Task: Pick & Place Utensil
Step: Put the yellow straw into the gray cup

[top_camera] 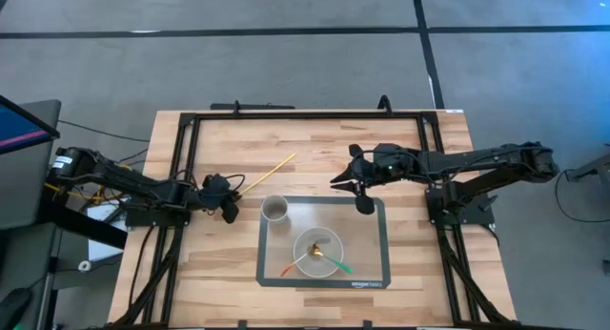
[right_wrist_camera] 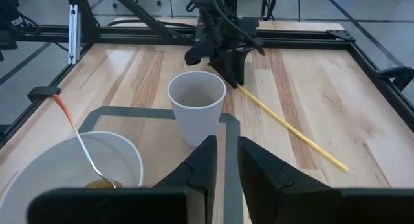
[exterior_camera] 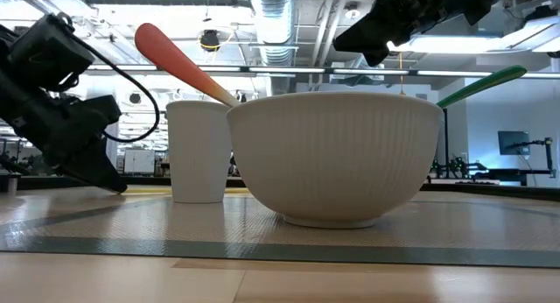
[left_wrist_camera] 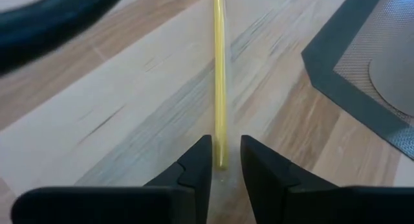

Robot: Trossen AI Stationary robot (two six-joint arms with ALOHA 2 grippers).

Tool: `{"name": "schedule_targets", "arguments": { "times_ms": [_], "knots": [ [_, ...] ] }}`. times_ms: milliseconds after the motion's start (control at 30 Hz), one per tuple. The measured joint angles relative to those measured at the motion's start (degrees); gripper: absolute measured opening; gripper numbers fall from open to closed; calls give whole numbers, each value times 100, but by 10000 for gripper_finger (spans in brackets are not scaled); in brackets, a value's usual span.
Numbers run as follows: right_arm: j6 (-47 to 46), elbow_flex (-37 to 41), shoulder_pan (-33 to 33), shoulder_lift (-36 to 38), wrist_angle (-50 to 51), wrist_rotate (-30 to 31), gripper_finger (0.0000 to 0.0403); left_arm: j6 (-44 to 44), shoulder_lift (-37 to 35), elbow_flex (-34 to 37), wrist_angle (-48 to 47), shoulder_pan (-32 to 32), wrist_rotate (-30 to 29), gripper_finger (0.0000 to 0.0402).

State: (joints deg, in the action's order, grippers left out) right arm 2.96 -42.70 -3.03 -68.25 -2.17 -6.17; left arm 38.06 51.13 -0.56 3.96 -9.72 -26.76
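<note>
A thin yellow stick (top_camera: 267,175) lies flat on the bare wood, slanting from near the left gripper toward the table's far side. My left gripper (left_wrist_camera: 225,156) is low at the stick's near end (left_wrist_camera: 221,160). It is open by a narrow gap, with one finger on either side of that end and no touch showing. My right gripper (right_wrist_camera: 227,153) hangs raised above the mat's far right part (top_camera: 339,182), open by a narrow gap and holding nothing. A white bowl (top_camera: 329,237) on the mat holds an orange-handled utensil (top_camera: 295,266) and a green-handled one (top_camera: 338,264), both leaning on its rim.
A white paper cup (top_camera: 274,209) stands on the far left corner of the grey mat (top_camera: 372,216), close to my left gripper and the stick. A black frame (top_camera: 305,116) borders the table's far and side edges. Bare wood lies beyond the mat toward the far edge.
</note>
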Motion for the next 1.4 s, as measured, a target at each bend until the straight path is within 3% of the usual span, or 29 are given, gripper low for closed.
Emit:
{"name": "schedule_targets", "arguments": {
  "times_ms": [233,467,667,1033,1400],
  "knots": [
    [0,0,0,0,0,1,55,21,3,9,71,0,51,10],
    [0,0,1,0,0,1,55,-278,3,13,1293,-86,332,4],
    [0,0,0,0,2,1,55,-776,-13,-261,1612,-418,-251,4],
    [0,0,0,0,-46,2,55,-3056,-13,-1466,1696,-1336,-1161,3],
    [16,4,11,-359,-1958,22,55,-3328,-10,-1641,1811,-1723,-1443,3]
  ]
}}
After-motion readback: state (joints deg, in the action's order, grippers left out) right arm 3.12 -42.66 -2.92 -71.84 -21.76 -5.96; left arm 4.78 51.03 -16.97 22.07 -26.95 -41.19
